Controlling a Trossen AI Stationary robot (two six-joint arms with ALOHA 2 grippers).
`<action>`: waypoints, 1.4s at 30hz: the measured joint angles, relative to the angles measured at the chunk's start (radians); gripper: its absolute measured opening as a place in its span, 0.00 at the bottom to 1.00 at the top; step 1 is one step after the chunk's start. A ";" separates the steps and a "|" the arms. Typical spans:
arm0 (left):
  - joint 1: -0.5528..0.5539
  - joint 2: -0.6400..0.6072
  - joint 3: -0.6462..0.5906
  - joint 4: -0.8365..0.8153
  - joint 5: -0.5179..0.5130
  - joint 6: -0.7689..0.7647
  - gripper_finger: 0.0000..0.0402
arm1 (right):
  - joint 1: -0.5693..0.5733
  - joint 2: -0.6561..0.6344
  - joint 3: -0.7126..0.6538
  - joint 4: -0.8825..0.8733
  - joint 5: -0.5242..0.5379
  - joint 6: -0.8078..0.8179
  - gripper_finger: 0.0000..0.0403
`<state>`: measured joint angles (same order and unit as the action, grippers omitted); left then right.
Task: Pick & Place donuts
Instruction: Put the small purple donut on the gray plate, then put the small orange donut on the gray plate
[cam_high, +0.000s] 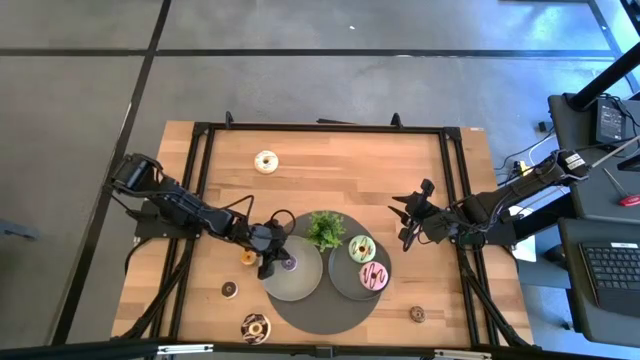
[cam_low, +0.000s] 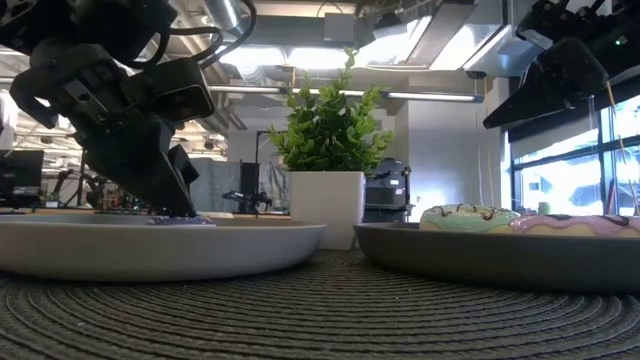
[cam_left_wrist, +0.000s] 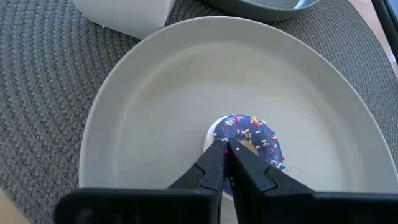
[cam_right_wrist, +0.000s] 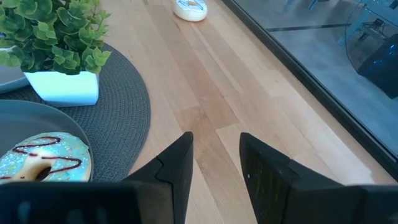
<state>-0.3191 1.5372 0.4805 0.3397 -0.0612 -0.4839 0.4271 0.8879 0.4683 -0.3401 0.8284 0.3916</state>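
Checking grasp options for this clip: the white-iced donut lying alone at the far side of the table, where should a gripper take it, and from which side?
From straight above. The white-iced donut lies flat on the bare wooden table with nothing beside it, so one finger can drop into its hole and the other outside, pinching one side of the ring.

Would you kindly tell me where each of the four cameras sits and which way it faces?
High view: overhead, looking straight down; both arms show.
Low view: table height, facing the plant; left gripper on the light plate.
Left wrist view: looks down at the purple donut at its gripper's closed tips.
Right wrist view: past the open right gripper across bare wood.
Shared: plant, green donut.
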 joint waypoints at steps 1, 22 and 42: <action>0.000 0.000 0.000 0.000 0.000 0.000 0.05 | 0.000 0.000 0.000 0.000 0.000 0.000 0.33; 0.038 -0.233 0.000 -0.229 0.155 -0.035 0.26 | 0.000 0.000 0.000 0.000 -0.002 0.000 0.33; -0.113 -0.430 0.000 -0.751 0.030 0.000 0.30 | 0.000 0.000 0.000 0.000 0.000 0.023 0.33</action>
<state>-0.4324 1.1076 0.4805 -0.4109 -0.0314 -0.4841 0.4274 0.8879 0.4683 -0.3405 0.8288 0.4145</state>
